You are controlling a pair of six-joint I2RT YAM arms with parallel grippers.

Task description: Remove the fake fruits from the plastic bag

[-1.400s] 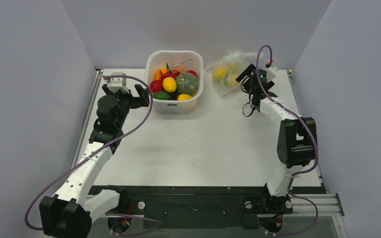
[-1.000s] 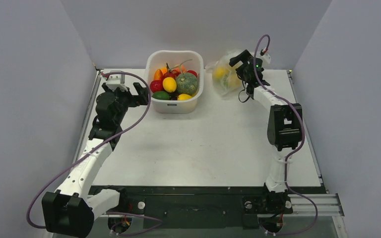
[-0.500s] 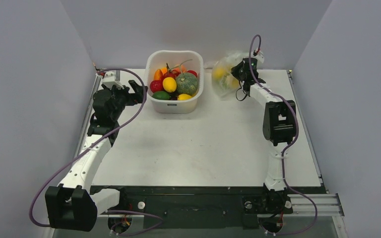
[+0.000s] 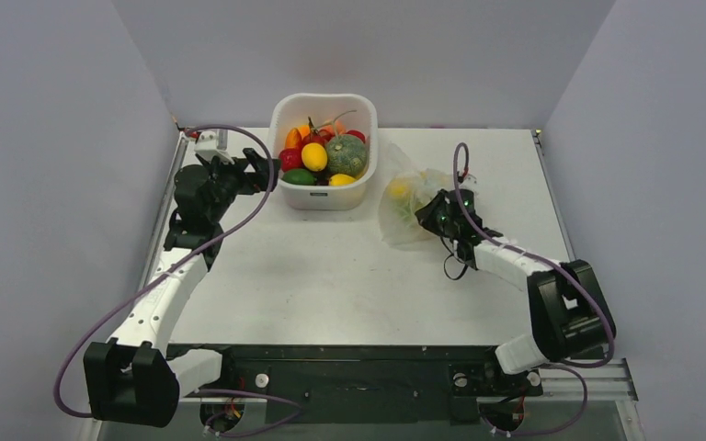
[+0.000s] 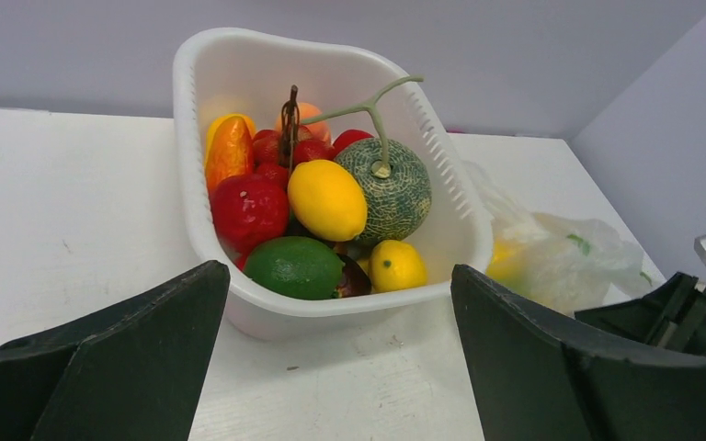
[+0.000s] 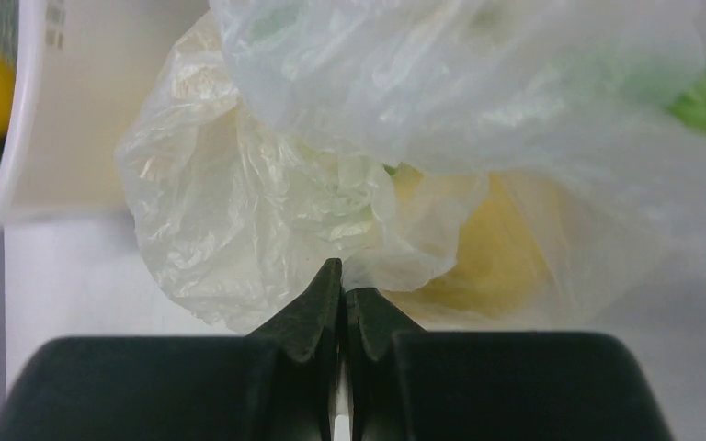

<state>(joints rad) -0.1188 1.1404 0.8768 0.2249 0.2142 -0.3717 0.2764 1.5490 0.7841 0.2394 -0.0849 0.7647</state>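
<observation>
The bag (image 4: pixel 411 197) is one thin, clear, crinkled film sack with a small green print. It lies on the white table (image 4: pixel 349 276) right of centre in the top view, just beside the lower right corner of the tub (image 4: pixel 280 115). Through the film a glossy yellow fruit (image 4: pixel 398 190) shows at the bag's upper left. In the right wrist view more yellow shows behind the folds, but how many fruits are inside cannot be told.

The right gripper (image 4: pixel 434 213) has its two black fingers pressed together, pinching a fold of the bag's lower edge. The left gripper (image 4: pixel 256 168) is spread wide at the tub's left side, touching nothing.

The tub is one rigid white square basin with rounded corners and slotted walls. The left wrist view shows in it two smooth yellow lemons, one green lime, one ribbed grey-green melon with a stem, several red pieces and an orange one.

The table's lower half in the top view is bare. The bag lies well apart from the right edge.
</observation>
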